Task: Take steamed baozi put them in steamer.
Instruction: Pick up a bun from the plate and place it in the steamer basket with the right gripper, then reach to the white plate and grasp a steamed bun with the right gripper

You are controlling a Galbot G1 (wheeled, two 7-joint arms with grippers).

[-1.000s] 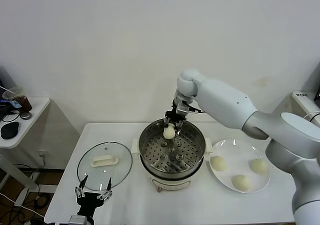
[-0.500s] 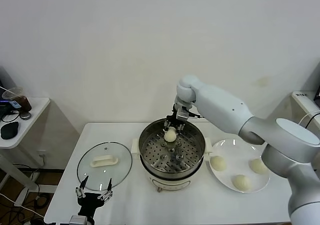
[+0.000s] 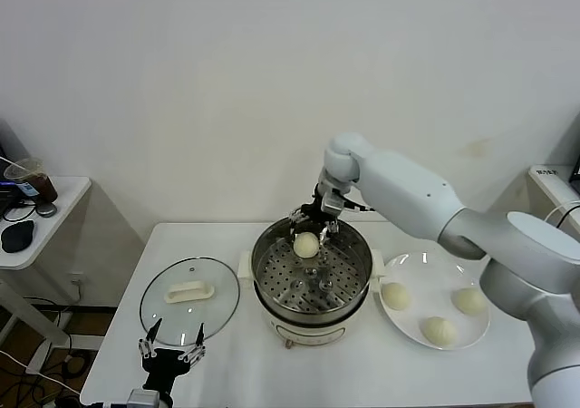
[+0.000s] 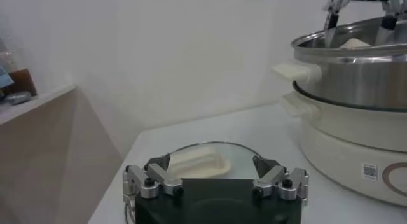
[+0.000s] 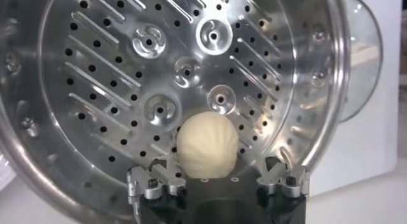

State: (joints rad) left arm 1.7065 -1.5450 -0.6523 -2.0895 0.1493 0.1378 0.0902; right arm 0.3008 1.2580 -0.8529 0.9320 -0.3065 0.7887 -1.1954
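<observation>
Right gripper (image 3: 313, 225) over steamer (image 3: 313, 310), 12 o'clock rim; fingers spread wide, gripping nothing; released baozi (image 3: 306, 244) sits on tray between them; three more on plate (image 3: 407, 272). Likely light, soft, dentable; take across widest sides, gently. Left gripper (image 3: 169, 351) open, parked near lid (image 3: 189, 299).

White worktop (image 3: 227, 363) carries glass lid (image 3: 189, 299) at left, steamer (image 3: 312, 281) centre, white plate (image 3: 433, 310) at right.

Steamer (image 4: 356, 85) cut off at the left wrist view's edge, baozi (image 5: 206, 144) base hidden behind right gripper (image 5: 216, 177)
</observation>
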